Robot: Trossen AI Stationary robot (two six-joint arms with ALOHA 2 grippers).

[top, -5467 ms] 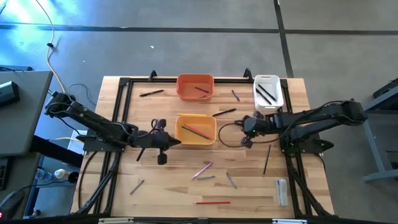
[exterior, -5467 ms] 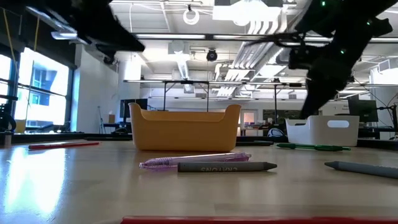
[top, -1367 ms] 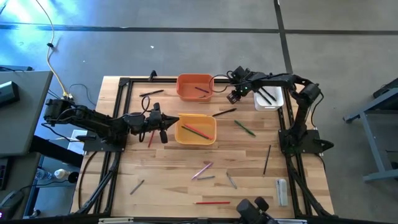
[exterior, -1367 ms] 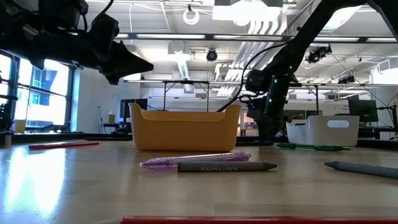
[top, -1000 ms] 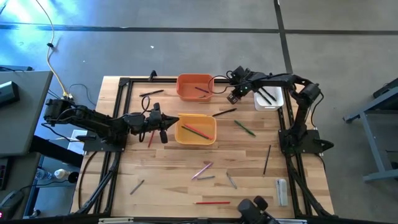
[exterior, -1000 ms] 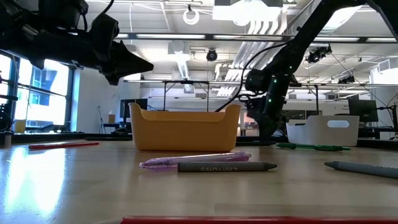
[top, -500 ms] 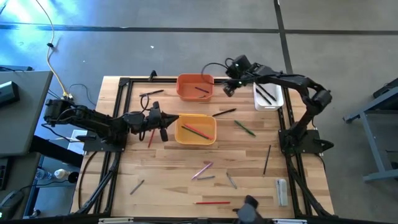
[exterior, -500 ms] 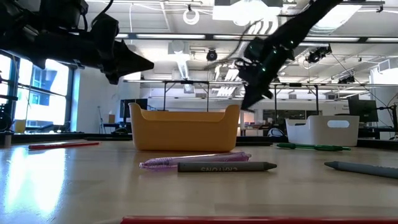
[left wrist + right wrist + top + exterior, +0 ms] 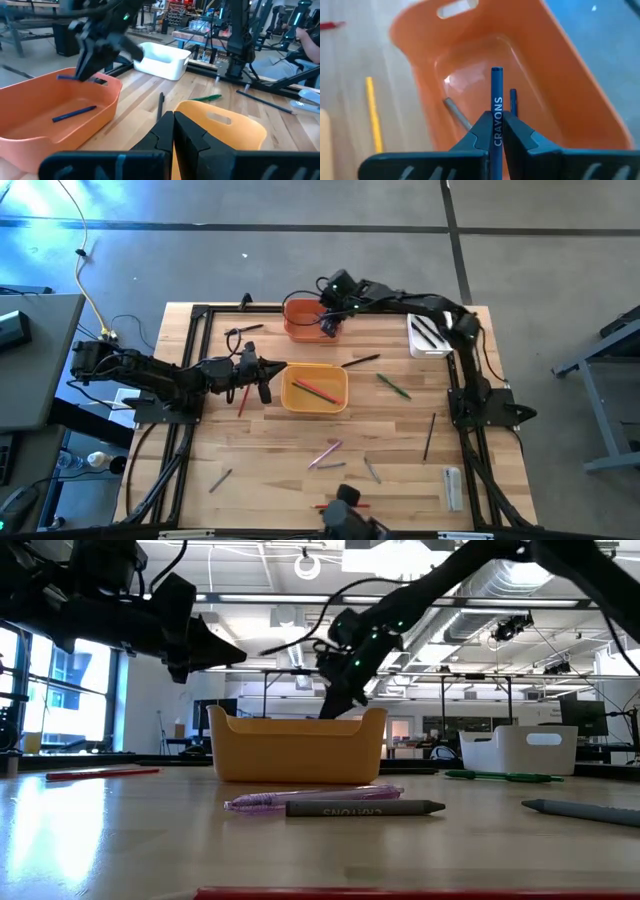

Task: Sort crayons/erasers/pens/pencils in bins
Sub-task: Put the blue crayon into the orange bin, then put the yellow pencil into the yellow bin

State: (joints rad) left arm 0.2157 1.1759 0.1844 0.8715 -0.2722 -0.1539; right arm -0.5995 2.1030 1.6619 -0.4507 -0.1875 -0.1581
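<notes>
Over the last second the right arm has swung from beside the white bin to above the orange bin (image 9: 312, 320) at the upper centre of the high view. The right gripper (image 9: 331, 307) now hangs over that bin's right part, fingers pinching a dark blue crayon (image 9: 496, 117) marked CRAYONS. In the right wrist view the crayon points down into the bin's open interior.

To do this step well, the crayon should probably be let go only while its tip is inside the rim, low enough not to bounce out, and clear of the wall.

The left gripper (image 9: 262, 376) sits left of centre in the high view, just beside the yellow-orange bin (image 9: 315, 387), with its fingers pressed together. A red stick shows below it, but whether it is held cannot be told.

3 bins stand on the table (image 9: 260, 470). The orange bin holds a grey stick (image 9: 458, 115) and a short blue one (image 9: 513, 102). The yellow-orange bin, at the centre, holds a red stick (image 9: 316, 391) and what looks like a green one beside it. The white bin (image 9: 428, 332), upper right, holds dark pens.

Loose sticks lie elsewhere: a green pen (image 9: 393, 386) right of centre, a pink one (image 9: 325, 454) lower centre, a black one (image 9: 429, 436) at the right.
</notes>
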